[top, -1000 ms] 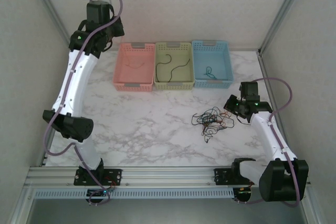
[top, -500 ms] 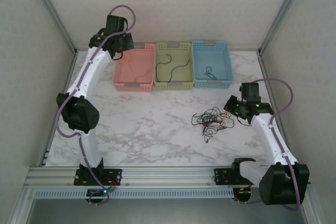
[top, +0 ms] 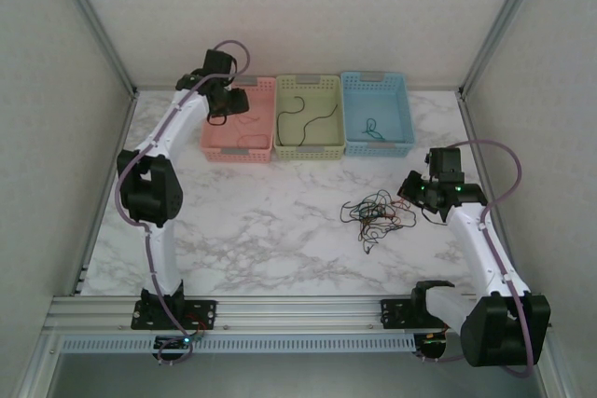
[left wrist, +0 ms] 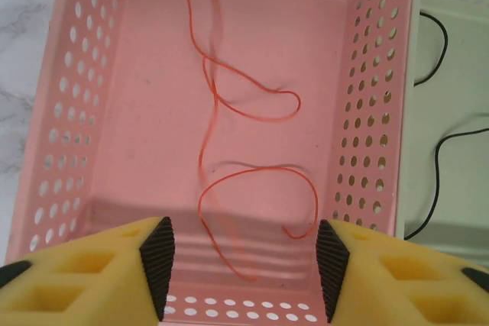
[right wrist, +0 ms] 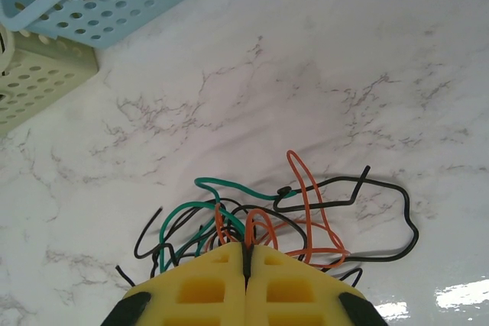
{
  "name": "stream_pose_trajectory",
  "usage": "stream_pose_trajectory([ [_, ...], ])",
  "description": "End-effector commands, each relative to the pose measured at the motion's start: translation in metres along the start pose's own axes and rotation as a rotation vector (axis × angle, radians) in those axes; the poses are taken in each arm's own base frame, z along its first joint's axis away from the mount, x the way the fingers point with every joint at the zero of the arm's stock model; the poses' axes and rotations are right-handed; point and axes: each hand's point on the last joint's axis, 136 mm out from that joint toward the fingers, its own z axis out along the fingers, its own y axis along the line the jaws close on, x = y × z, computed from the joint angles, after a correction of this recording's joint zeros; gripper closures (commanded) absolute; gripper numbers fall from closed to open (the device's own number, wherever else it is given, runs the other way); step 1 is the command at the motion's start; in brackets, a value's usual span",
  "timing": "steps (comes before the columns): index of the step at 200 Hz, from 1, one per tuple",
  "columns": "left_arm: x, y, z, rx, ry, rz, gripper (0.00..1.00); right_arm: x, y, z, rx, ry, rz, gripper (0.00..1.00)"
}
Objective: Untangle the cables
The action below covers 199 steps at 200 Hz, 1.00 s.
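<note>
Top camera overlooks the whole table (top: 280, 230); wrist cameras peer down closely at pink basket (left wrist: 153, 112) and cables (right wrist: 263, 223).

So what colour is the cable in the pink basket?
Red-orange cable, clearest from the left wrist.

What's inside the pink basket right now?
One red-orange cable lies looped on the floor of the pink basket. The left gripper, jaws open, hangs above; its foam pads cover the basket's near corners.

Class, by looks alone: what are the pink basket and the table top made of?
Pink basket: probably moulded plastic, matte, with rows of round holes. Table top: marble-patterned, grey veins on white, glossy glare patch; possibly laminate rather than stone.
</note>
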Motion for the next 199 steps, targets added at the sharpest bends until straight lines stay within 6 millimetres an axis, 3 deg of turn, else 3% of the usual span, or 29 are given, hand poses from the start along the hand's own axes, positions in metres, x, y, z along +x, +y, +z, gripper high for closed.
stream_pose_trajectory([
  [1, -0.015, -0.004, -0.041, 0.049, -0.077, -0.023, 0.38, 0.003, 0.005, -0.005, -0.029, 0.006, 0.005, 1.00],
  [22, -0.019, -0.003, -0.075, 0.067, -0.139, -0.043, 0.29, 0.006, 0.010, -0.004, -0.051, 0.021, -0.001, 1.00],
  [45, -0.010, -0.005, -0.109, 0.108, -0.181, -0.055, 0.27, 0.009, 0.014, -0.005, -0.060, 0.032, -0.011, 1.00],
  [62, 0.009, -0.013, -0.131, 0.160, -0.203, -0.049, 0.27, 0.011, 0.019, -0.006, -0.072, 0.040, -0.024, 1.00],
  [78, 0.038, -0.020, -0.142, 0.207, -0.191, -0.034, 0.28, 0.015, 0.024, -0.006, -0.082, 0.059, -0.033, 1.00],
  [137, 0.143, -0.013, -0.159, 0.369, -0.111, -0.058, 0.30, 0.032, 0.067, -0.002, -0.182, 0.129, -0.101, 1.00],
  [170, 0.198, -0.028, -0.153, 0.469, -0.020, -0.043, 0.32, 0.048, 0.117, -0.003, -0.250, 0.170, -0.186, 1.00],
  [199, 0.217, -0.018, -0.150, 0.441, -0.024, -0.051, 0.34, 0.069, 0.173, -0.007, -0.321, 0.205, -0.279, 1.00],
])
